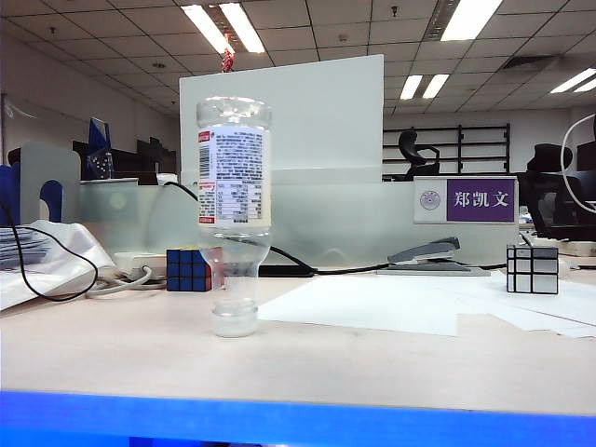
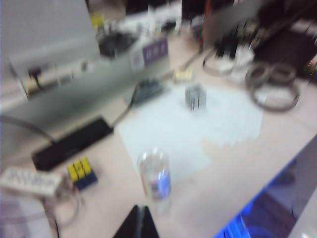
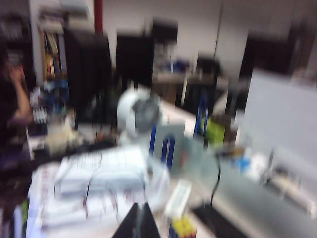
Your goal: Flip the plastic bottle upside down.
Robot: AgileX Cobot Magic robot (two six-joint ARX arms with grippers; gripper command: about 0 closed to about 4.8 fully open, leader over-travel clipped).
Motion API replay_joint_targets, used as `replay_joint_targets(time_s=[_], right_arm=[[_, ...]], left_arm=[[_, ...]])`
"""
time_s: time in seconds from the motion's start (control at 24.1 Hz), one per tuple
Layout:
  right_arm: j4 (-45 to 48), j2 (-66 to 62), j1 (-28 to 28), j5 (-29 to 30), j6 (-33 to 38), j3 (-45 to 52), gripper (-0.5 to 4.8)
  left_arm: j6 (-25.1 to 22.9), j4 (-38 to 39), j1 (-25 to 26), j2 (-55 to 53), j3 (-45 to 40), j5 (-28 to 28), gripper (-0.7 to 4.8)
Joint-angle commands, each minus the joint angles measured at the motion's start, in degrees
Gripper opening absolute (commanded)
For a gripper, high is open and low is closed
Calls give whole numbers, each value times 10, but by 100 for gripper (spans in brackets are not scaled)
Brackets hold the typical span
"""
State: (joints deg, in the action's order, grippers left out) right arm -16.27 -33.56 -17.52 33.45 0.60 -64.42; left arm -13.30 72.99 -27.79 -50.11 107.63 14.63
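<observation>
The plastic bottle stands inverted near the front of the desk, cap down and base up, free of any hold, just in front of a colour cube. The flip looks done. Neither tool shows in the exterior view: the left tool sits above the bottle and the right tool is raised well away, each with its 2 fingers pressed together on nothing.

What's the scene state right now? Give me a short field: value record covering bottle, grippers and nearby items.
bottle: plastic bottle stands inverted on its cap, free of both grippers
surface: table
left gripper: shut, empty, above and clear of the bottle
right gripper: shut, empty, facing away from the bottle
nearby: colored cube behind the bottle, silver cube far right, stapler
task: looks done
</observation>
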Motion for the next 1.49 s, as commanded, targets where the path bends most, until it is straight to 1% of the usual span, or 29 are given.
replay_joint_targets(time_s=[0.04, 0.12, 0.17, 0.21, 0.29, 0.41, 0.5, 0.58, 0.62, 0.71, 0.79, 0.87, 0.95, 1.04, 1.12, 1.16, 1.24, 1.45, 1.49], right_arm=[[31, 24, 0, -2, 14, -1, -4], [22, 38, 0, -3, 19, -1, -4], [17, 44, 0, -3, 32, -1, -4], [13, 48, 0, -3, 46, -1, -4], [9, 57, 0, -3, 52, 1, -4], [11, 74, 0, -64, 54, 23, -4], [15, 89, 0, -84, 54, 50, -4], [27, 107, 0, -93, 54, 87, -4], [45, 118, 0, -91, 55, 112, -3], [99, 146, 0, -93, 72, 170, -2], [164, 176, 0, -101, 112, 233, -1], [207, 199, 0, -117, 119, 289, -1], [212, 211, 0, -122, 119, 328, -1], [204, 211, 0, -126, 119, 369, -1], [206, 211, 0, -126, 119, 408, -1], [209, 211, 0, -126, 119, 424, -1], [213, 211, 0, -149, 118, 452, -1], [212, 211, 0, -208, 114, 482, -1], [211, 211, 0, -223, 114, 486, -1]], left_arm=[[14, -22, -1, 52, -6, 6, -5], [18, -23, -1, 88, -19, 6, -5], [18, -25, -1, 106, -30, 6, -5], [24, -25, -1, 125, -44, 4, -5], [46, -25, -1, 161, -75, 3, -5], [54, -41, 0, 227, -157, -37, -5], [70, -89, 0, 286, -236, -50, -5], [91, -168, -1, 353, -328, -50, -5], [104, -211, 0, 388, -378, -50, -5], [129, -264, 0, 442, -466, -50, -5], [150, -279, 0, 477, -535, -43, -5], [167, -283, 0, 488, -584, -20, -5], [172, -309, -1, 490, -620, 7, -5], [173, -354, -1, 490, -655, 12, -5], [189, -396, -1, 490, -689, 13, -5], [204, -414, -1, 490, -706, 13, -5], [231, -455, -1, 490, -749, 38, -5], [235, -477, -1, 490, -811, 40, -5], [241, -497, -1, 490, -826, 41, -5]])
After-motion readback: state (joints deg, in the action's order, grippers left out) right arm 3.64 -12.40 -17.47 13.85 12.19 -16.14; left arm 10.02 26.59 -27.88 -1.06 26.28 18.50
